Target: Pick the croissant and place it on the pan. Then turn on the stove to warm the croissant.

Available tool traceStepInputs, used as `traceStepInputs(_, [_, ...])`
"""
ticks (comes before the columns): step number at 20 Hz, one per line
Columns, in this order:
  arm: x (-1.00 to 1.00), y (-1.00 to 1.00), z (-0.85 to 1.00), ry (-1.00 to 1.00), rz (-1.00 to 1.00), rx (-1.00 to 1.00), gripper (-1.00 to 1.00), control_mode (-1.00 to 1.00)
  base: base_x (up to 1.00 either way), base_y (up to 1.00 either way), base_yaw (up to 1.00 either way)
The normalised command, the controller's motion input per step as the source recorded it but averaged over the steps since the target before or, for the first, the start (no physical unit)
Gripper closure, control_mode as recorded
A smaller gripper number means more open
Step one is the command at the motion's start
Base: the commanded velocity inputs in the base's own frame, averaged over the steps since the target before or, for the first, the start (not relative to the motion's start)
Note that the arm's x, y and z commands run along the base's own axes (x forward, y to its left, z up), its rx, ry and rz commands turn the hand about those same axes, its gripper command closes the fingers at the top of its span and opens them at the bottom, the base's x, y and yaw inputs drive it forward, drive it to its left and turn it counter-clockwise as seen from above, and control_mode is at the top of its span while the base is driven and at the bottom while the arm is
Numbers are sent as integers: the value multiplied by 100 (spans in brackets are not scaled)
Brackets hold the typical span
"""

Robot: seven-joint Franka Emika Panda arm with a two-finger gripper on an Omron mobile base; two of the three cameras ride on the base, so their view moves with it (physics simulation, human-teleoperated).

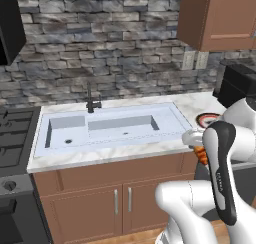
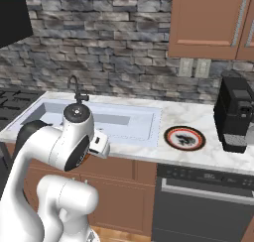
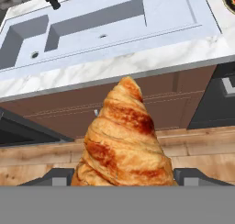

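The golden-brown croissant (image 3: 123, 140) stands point-up in the hand view, with my gripper (image 3: 124, 178) shut on its base and a dark fingertip (image 3: 58, 177) at each side. From the left base view a small orange piece of the croissant (image 1: 201, 155) peeks out beside my arm, in front of the counter edge and right of the sink. The stove (image 1: 11, 138) with its black grates lies at the far left, and a corner of the stove (image 2: 11, 103) shows in the right base view. The pan is out of view.
A white double sink (image 1: 110, 125) with a dark faucet (image 1: 92, 102) fills the marble counter. A red-rimmed plate (image 2: 184, 138) lies right of it, next to a black coffee machine (image 2: 235, 114). Wooden cabinets and a dishwasher (image 2: 203, 206) are below.
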Motion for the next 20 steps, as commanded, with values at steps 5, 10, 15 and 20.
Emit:
traceStepInputs(5, [0,0,0,0,0,0,100,100,-9,85,0])
traceStepInputs(10, [0,0,0,0,0,0,100,100,-9,92,0])
traceStepInputs(15, [0,0,0,0,0,0,100,100,-6,84,0])
traceStepInputs(20, [0,0,0,0,0,0,100,100,-3,75,0])
